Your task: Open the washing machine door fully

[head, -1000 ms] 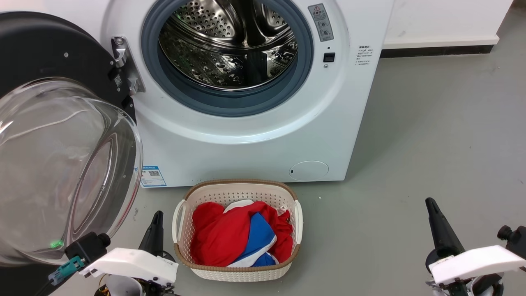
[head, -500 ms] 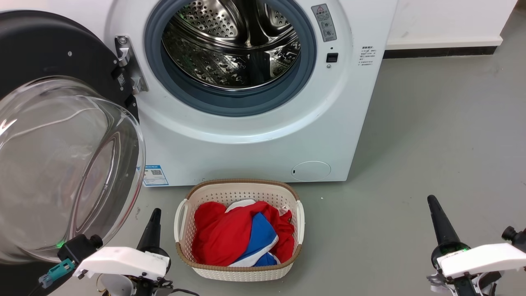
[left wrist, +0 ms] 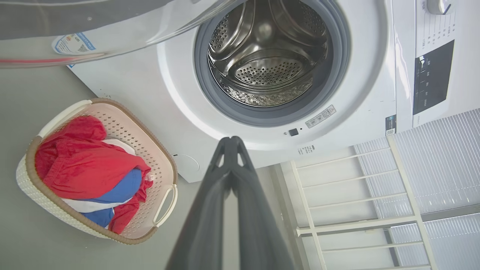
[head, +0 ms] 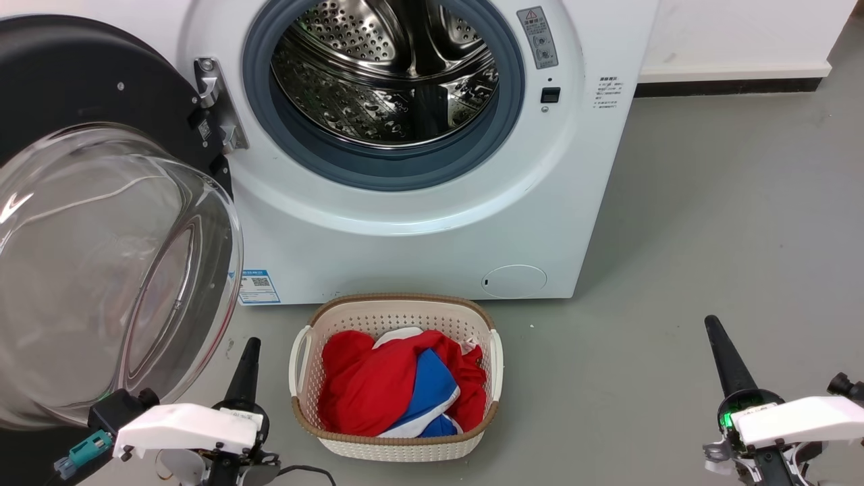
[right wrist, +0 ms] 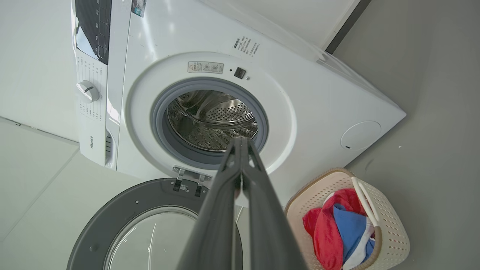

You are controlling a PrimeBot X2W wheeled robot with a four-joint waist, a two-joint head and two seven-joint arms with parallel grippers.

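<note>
Head camera: the washing machine door (head: pixel 101 229) stands swung wide to the left of the white machine (head: pixel 418 236). It is clear of the drum opening (head: pixel 385 74) and hangs from the metal hinge (head: pixel 219 111) at the left edge of the grey seal (head: pixel 385 177). The door's black frame shows at upper left, with the clear glass bowl bulging out toward me below it. In the right wrist view the inner face of the door is turned toward the camera, roughly level with the machine's front. The steel drum looks bare inside as far as I can see. A woven basket (head: pixel 405 451) sits on the grey floor (head: pixel 709 202) just in front of the machine, below the small round panel (head: pixel 514 281). It holds red and blue clothes (head: pixel 378 395). The left gripper (head: pixel 251 345) is low at left, between the bowl's lower rim and the basket and near both. In its wrist view the two fingers meet at the tips with nothing between them. The right gripper (head: pixel 712 325) is at lower right over bare floor, well apart from the basket and the machine. Its fingers are likewise pressed together at the tips and hold nothing.
</note>
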